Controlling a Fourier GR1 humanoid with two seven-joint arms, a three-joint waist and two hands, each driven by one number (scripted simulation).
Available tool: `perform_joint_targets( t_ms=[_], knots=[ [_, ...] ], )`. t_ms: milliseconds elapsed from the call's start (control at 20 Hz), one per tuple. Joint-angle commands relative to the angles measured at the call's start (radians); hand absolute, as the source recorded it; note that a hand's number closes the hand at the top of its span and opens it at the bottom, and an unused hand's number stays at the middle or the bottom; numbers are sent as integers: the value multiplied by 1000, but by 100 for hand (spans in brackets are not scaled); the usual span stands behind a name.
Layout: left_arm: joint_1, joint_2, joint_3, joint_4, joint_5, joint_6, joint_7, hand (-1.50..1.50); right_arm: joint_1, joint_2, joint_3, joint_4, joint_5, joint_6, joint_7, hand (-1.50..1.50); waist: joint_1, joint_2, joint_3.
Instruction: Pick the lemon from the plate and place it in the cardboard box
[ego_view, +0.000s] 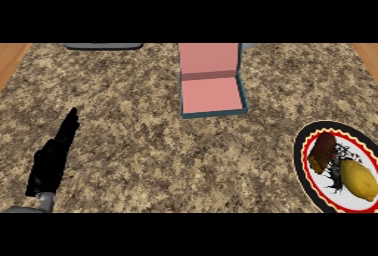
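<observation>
A yellow lemon (359, 180) lies on a round plate (307, 175) with a black and red rim at the right edge of the counter. Beside the lemon on the plate sits a brown object (322, 151) with dark spiky bits around it. The box (212, 95), pink inside with dark teal walls and its lid flipped back, stands open at the upper middle. My left hand (53, 155) rests at the lower left, fingers straight and pointing up, far from the plate and the box. My right hand does not show.
A grey flat object (103, 46) lies at the far edge, upper left. Wooden strips (11, 57) border the speckled counter at both upper corners. Bare counter stretches between the box and the plate.
</observation>
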Motion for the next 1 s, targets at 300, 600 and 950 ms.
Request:
perform_joint_targets(
  t_ms=[300,600,950],
  knots=[
    [12,-39,58,-23,-69,-37,7,0,0,162,23,-29,199,37,103,-150,0,0,1],
    [61,-34,103,-2,-49,-127,-39,0,-20,206,-17,76,287,60,17,-150,4,1,1],
    [-18,-78,124,-85,-115,-105,112,0,41,270,-89,-7,327,111,7,-150,-4,-1,1]
  ],
)
